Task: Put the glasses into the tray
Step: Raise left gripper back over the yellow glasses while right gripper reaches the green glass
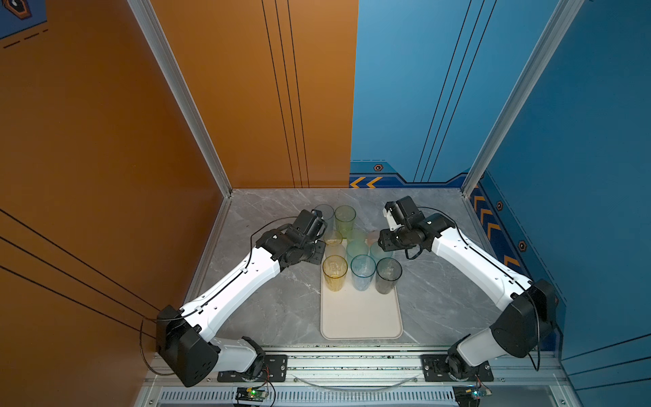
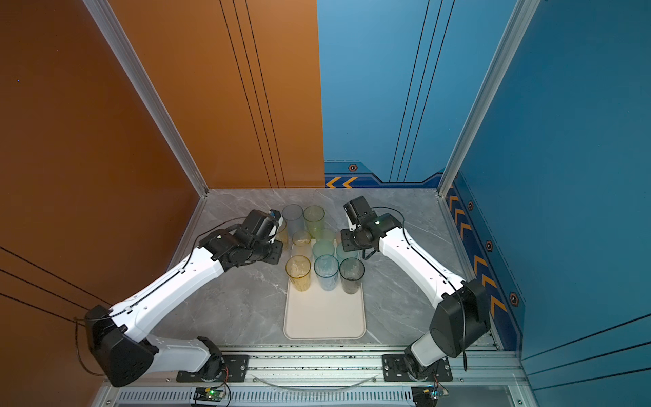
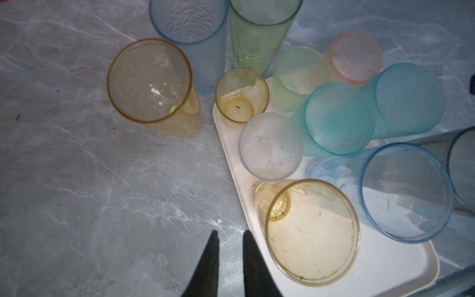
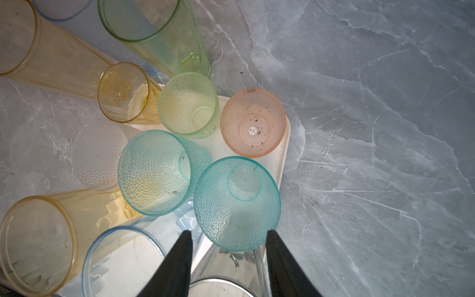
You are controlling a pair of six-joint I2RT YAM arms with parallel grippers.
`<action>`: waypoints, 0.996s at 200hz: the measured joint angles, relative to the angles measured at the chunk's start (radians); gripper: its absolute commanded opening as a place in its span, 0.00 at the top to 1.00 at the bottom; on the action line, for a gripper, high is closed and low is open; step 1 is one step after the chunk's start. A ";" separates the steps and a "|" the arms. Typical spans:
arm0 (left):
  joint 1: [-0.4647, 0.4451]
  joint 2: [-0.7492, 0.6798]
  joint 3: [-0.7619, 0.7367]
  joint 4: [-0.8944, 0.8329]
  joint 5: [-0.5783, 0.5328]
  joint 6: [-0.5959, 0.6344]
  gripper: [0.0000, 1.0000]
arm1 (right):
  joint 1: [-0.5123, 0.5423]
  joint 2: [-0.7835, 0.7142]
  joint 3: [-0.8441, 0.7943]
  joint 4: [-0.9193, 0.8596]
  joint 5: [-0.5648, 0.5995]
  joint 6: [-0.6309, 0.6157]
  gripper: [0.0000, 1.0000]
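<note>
Right wrist view, we see R gripper [image 4: 229, 231] spread over teal glass [image 4: 236, 200] on tray [image 4: 287, 133], L gripper [image 3: 230, 231] barely parted, empty.

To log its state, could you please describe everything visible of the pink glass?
The pink glass is a short, tapered tumbler of frosted, dimpled, see-through material. It stands upright, mouth up, empty but for dark specks on its base, in a far corner of the tray, beside a green frosted glass.
</note>
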 measured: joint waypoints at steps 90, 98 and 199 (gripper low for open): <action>0.104 0.000 0.028 0.124 0.018 -0.019 0.81 | 0.004 0.117 0.161 -0.010 -0.007 -0.012 0.54; 0.107 0.000 0.030 0.135 0.018 -0.022 0.81 | 0.004 0.122 0.177 -0.011 -0.007 -0.013 0.54; 0.173 -0.032 0.014 0.163 0.008 -0.026 0.80 | -0.029 0.311 0.467 -0.051 -0.007 -0.030 0.62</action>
